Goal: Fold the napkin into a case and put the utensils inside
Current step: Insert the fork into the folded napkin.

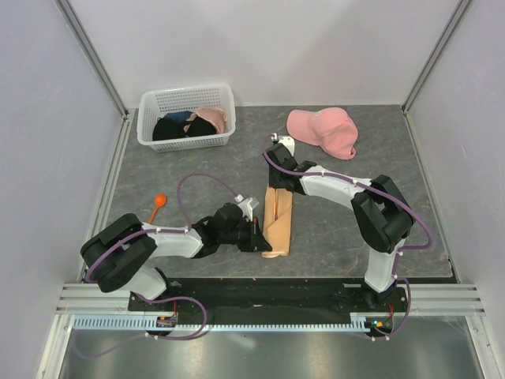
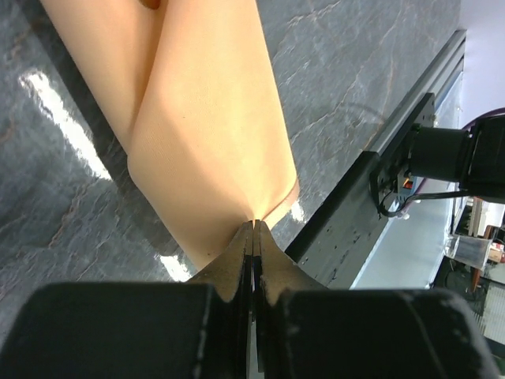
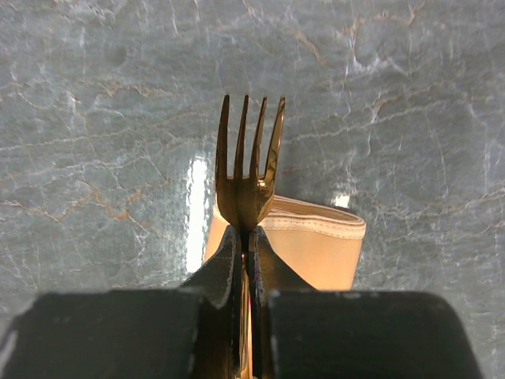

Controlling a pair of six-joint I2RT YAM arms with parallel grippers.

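The left gripper (image 2: 252, 227), its arm stretched low toward frame center, pinches the folded napkin's (image 2: 209, 134) edge. The right gripper (image 3: 246, 235), reaching over the napkin's upper end, clamps the fork (image 3: 247, 170).

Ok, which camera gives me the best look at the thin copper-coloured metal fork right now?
Right wrist: the thin copper-coloured metal fork fills the centre, four tines sharp, handle pinched in the right gripper. Top external: too small to make out. Left wrist: not in view.

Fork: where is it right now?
Right wrist view, centre: the fork is pinched in the right gripper, tines pointing away, just over the far end of the folded napkin.
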